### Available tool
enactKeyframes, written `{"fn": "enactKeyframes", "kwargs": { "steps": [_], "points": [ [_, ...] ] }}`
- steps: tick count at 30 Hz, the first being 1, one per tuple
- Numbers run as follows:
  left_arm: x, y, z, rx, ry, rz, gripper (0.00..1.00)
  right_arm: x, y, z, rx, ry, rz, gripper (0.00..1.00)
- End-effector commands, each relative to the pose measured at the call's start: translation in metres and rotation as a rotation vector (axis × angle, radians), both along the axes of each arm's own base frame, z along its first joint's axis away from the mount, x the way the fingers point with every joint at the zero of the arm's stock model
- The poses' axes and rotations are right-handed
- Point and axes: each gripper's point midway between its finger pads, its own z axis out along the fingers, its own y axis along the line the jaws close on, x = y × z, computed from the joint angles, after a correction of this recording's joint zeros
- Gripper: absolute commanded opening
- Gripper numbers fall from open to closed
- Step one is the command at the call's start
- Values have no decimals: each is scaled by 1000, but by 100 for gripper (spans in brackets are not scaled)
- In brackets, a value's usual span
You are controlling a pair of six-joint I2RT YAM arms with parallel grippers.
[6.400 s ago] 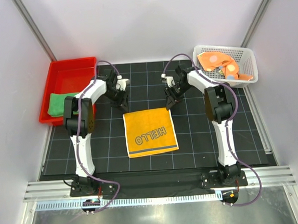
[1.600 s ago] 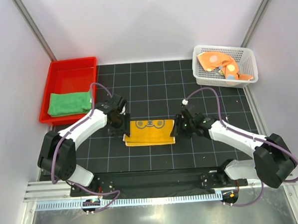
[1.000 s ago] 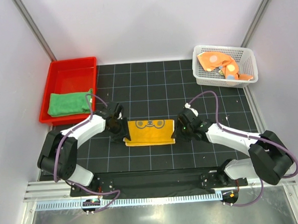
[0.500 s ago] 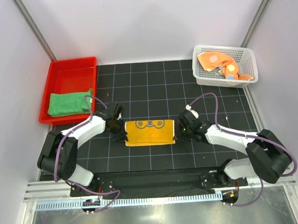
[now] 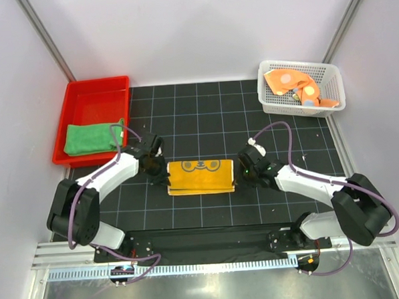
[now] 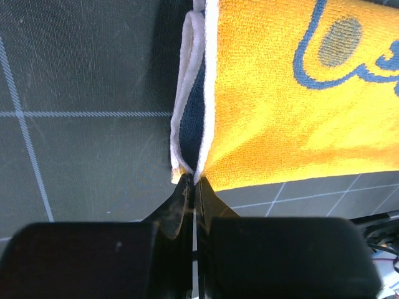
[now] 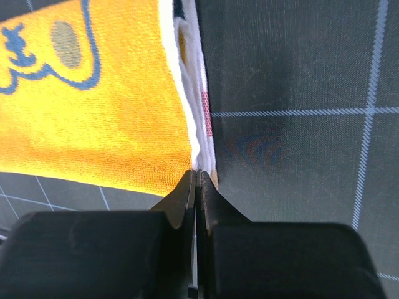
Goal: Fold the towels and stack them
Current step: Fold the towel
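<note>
Left gripper (image 6: 191, 180) is pinched shut on a white-hemmed corner of the folded yellow terry towel (image 5: 201, 177), at its 9 o'clock end. The right gripper (image 7: 197, 172) clamps the 3 o'clock end. The towel lies as a flat rectangle mid-way across the gridded mat (image 5: 252, 123).

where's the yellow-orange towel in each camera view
top external: the yellow-orange towel lies folded mid-way across the black grid mat.
left wrist: the towel fills the upper right, its corner at the left hand.
right wrist: the towel fills the upper left, its corner at the right hand.
shared landmark: the blue-grey cartoon outline on its top face.
</note>
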Motion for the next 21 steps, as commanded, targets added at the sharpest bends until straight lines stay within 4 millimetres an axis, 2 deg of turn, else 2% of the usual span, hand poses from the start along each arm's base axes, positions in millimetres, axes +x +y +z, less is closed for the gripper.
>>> {"fn": "enactKeyframes", "kwargs": {
  "steps": [1,4,7,12,15,17,18,21],
  "points": [
    [3,-9,26,-65,-29,29,0,17,0,29,-16,-97,-4,1],
    [-6,-14,26,-110,-17,41,0,14,-9,31,-59,-98,0,1],
    [-15,-15,16,-134,-8,56,0,6,-13,22,-72,-74,18,1],
    [-34,-15,-15,-137,67,54,0,-3,-11,2,-48,-44,33,1],
    [-36,-12,-23,-110,72,59,0,-5,-15,-5,-65,-38,27,1],
    [-36,-10,-25,-98,73,55,4,-5,-15,-4,-62,-45,27,1],
    [-35,-9,-24,-96,70,54,14,-4,-15,-4,-63,-49,30,1],
    [-36,-2,-12,-54,65,44,43,-4,-18,3,-77,-60,35,15]
  ]
}}
